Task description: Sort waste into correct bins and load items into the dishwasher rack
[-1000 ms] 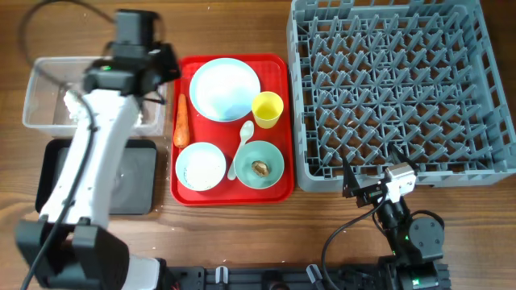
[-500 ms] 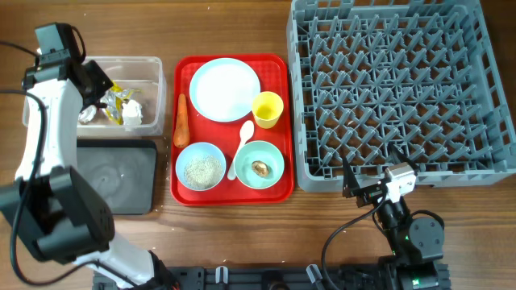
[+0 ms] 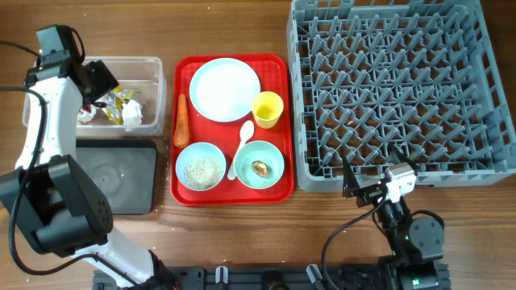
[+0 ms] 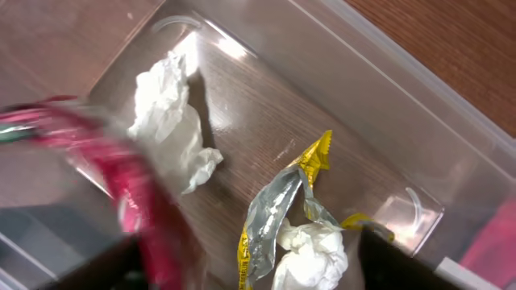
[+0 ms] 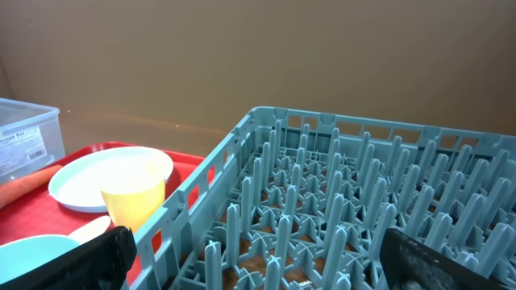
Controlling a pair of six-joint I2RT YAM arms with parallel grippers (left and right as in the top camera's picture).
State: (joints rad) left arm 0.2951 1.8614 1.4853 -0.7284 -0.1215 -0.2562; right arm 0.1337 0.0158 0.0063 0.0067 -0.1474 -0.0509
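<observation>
Waste-sorting in hand at the counter (image 3: 242, 242): the left gripper (image 3: 98, 78) hangs over the clear tub (image 3: 155, 66), fingers parted and clamped on nothing. In the left wrist view a red wrapper (image 4: 137, 177) shows as a blur beside one finger, seemingly loose over the tub.

On the tub's floor lie a crumpled tissue (image 4: 169, 121), a yellow-and-silver wrapper (image 4: 278, 201) and a second wad of tissue (image 4: 310, 254). The black tray (image 3: 113, 181) just in front of the tub holds nothing that can be made out.

The red serving tray (image 3: 278, 195) carries everything else: the carrot (image 3: 181, 121) along its left edge, the plate (image 3: 225, 89), the yellow cup (image 3: 268, 109), the spoon (image 3: 241, 149), one bowl (image 3: 187, 153) with rice grains (image 3: 200, 171) and another bowl (image 3: 276, 155) with a brown lump (image 3: 260, 167). The dishwasher rack (image 3: 395, 89) stands bare of dishes, so loading has not begun.

The right gripper (image 5: 254, 242) rests wide open and empty at the rack's near edge.

Next, by the look of it, the left arm must cross to the red tray for the carrot, the nearest remaining waste. Its slim, tapered body lies close to the tray's raised lip, so the fingers will likely need to straddle it squarely across its width.
</observation>
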